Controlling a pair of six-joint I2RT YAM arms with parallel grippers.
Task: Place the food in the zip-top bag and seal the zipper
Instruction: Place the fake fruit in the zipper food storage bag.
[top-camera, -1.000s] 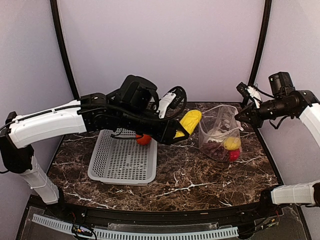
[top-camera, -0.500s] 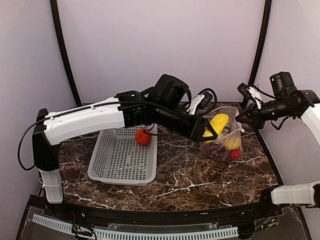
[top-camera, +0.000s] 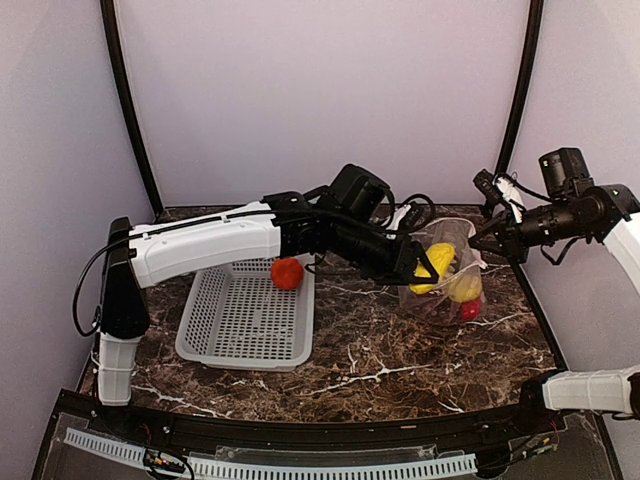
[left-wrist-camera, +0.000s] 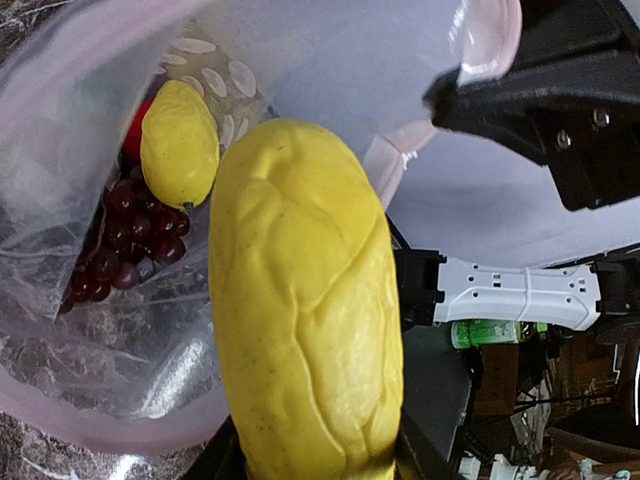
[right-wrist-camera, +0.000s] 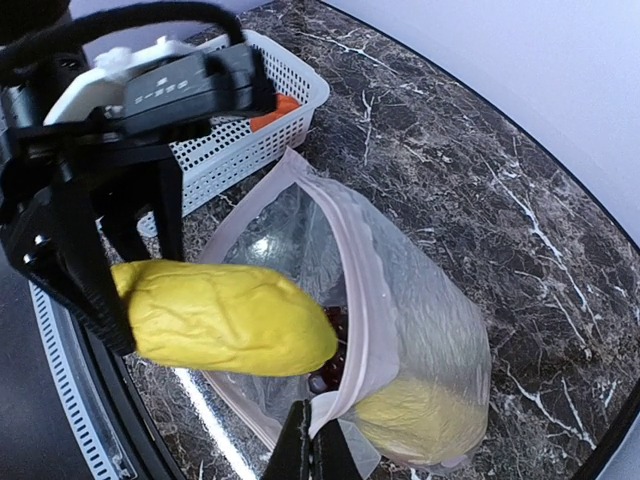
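The dark marbled bench carries everything; its near edge is cut off by the rail at the bottom of the overhead view. The left arm reaches long and low across the bench toward the zip-top bag, and its black forearm and cables hide the bag's left rim from above. The right arm comes in from the bag's right side, raised above bag height, with its upper links running out of the picture.

The grey mesh basket lies flat to the left of the bag, well apart from it, and the left arm crosses over its far edge.

The bag stands upright with its mouth gaping. The right end effector is pinched together on the bag's rim, on the pinkish zipper, holding that side up. Only the very tips of its fingers show in its own wrist view.

The left end effector is clamped on a long yellow fruit, which lies roughly level with its free end at the bag's mouth. Whether that end has crossed the rim is hard to tell. The fruit takes up the middle of the left wrist view and hides most of the fingers gripping it.

Inside the bag, low down, lie a yellow lemon-shaped fruit, a dark grape bunch blurred by creased plastic, and a red pepper, mostly hidden behind the lemon shape. An orange piece sits in the basket's corner nearest the bag.
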